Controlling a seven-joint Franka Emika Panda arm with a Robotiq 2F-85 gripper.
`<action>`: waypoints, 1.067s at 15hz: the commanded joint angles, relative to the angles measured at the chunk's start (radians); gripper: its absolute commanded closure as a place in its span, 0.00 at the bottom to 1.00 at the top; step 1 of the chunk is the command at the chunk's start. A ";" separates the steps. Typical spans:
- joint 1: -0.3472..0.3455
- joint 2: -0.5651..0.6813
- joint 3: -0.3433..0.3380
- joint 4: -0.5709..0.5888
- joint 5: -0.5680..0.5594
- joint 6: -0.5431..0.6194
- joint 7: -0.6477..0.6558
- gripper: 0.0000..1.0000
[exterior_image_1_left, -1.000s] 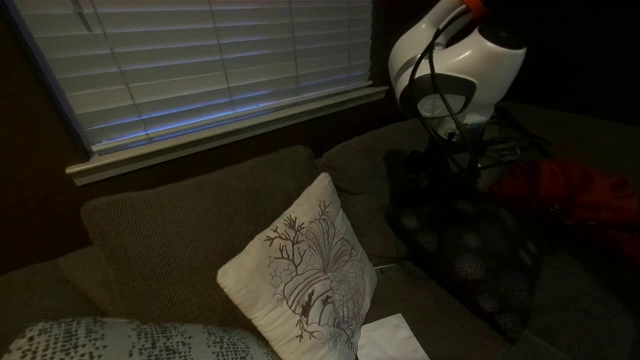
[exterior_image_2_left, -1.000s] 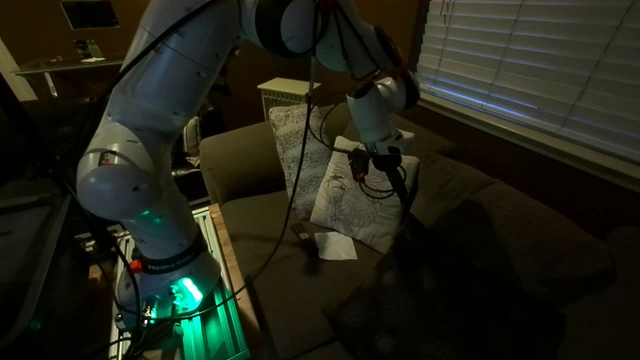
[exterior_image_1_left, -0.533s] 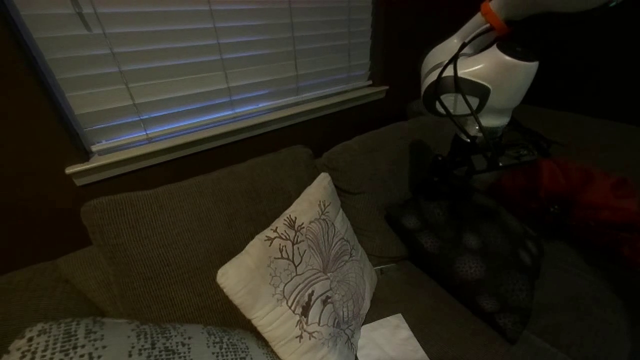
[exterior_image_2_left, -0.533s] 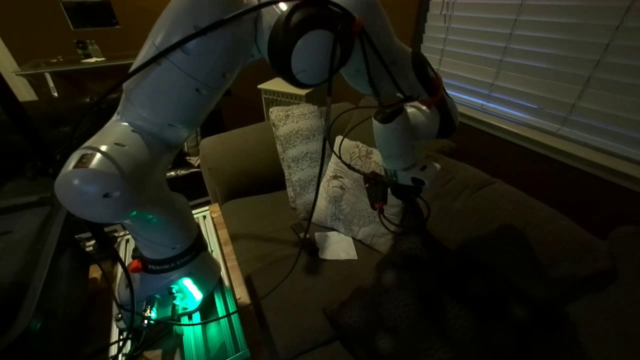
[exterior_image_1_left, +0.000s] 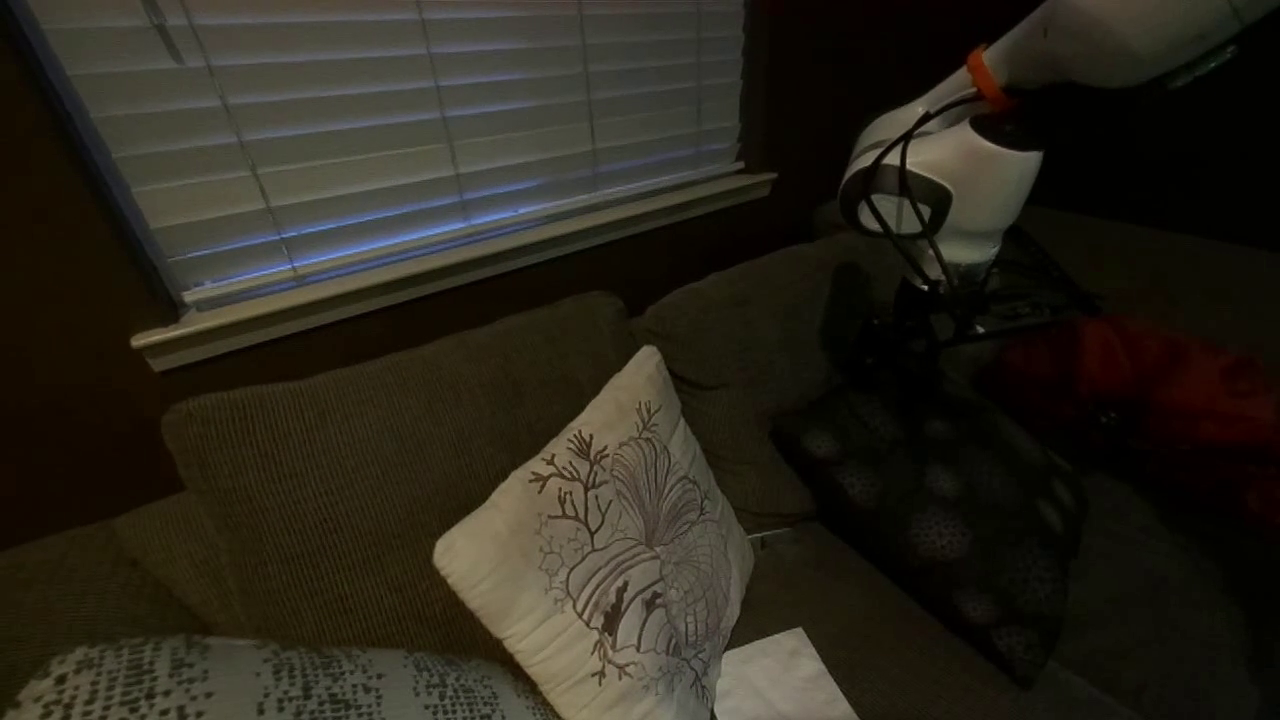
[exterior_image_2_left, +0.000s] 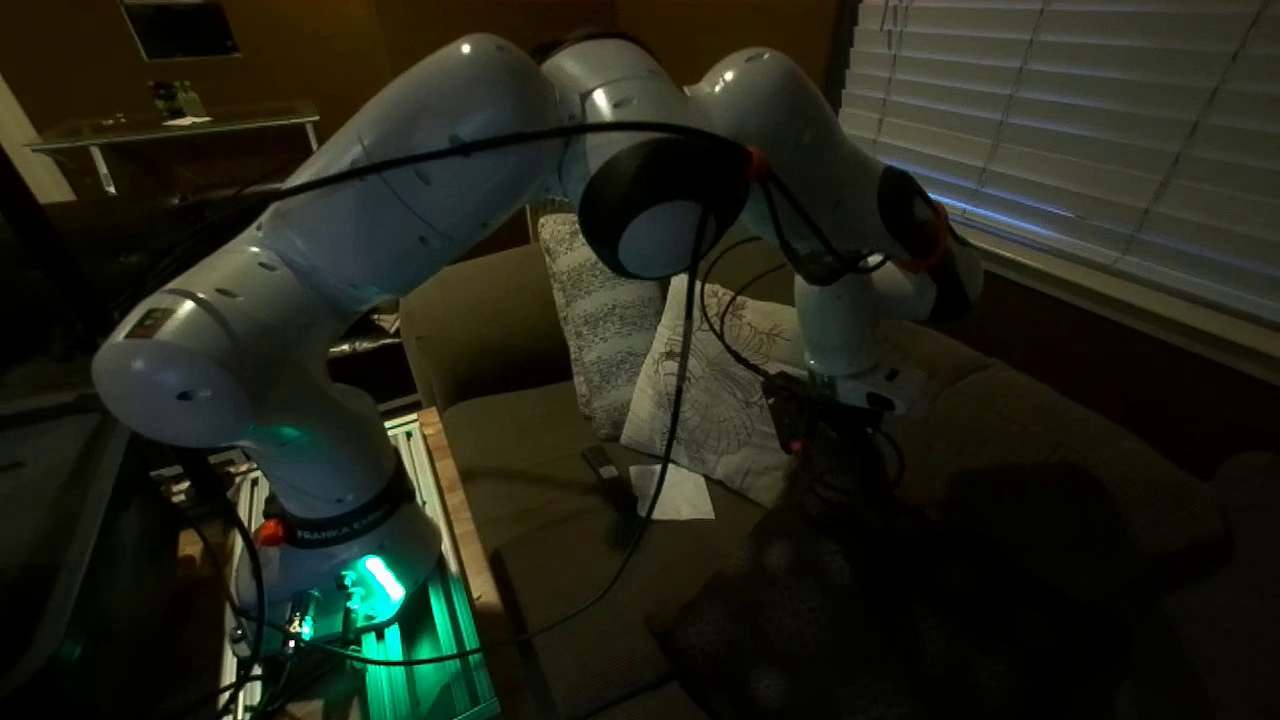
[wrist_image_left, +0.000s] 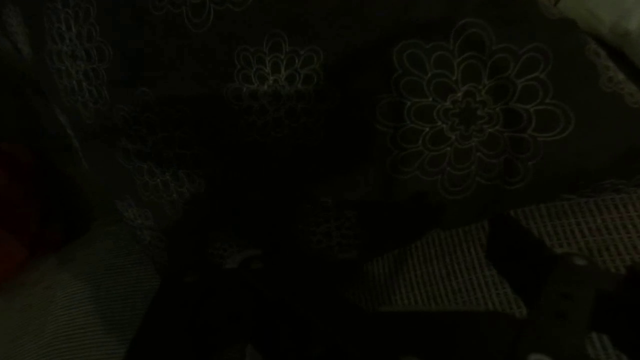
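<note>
Because its fingers (wrist_image_left: 520, 252) are spread apart, nothing is visibly clamped by the hand (exterior_image_1_left: 902, 368), though contact is hidden by shadow. In an exterior view, a dark floral pillow (exterior_image_1_left: 940, 520) is seen at the hand's six o'clock, presumably propped by the sofa back (exterior_image_1_left: 730, 350); at the pillow's nine o'clock, a pale cushion (exterior_image_1_left: 620, 550) is similarly slanted.
</note>
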 joint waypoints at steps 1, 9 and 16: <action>-0.017 0.151 0.066 0.219 0.022 0.112 -0.105 0.00; 0.020 0.377 0.132 0.519 0.013 0.254 -0.205 0.00; 0.047 0.479 0.172 0.670 0.009 0.309 -0.234 0.43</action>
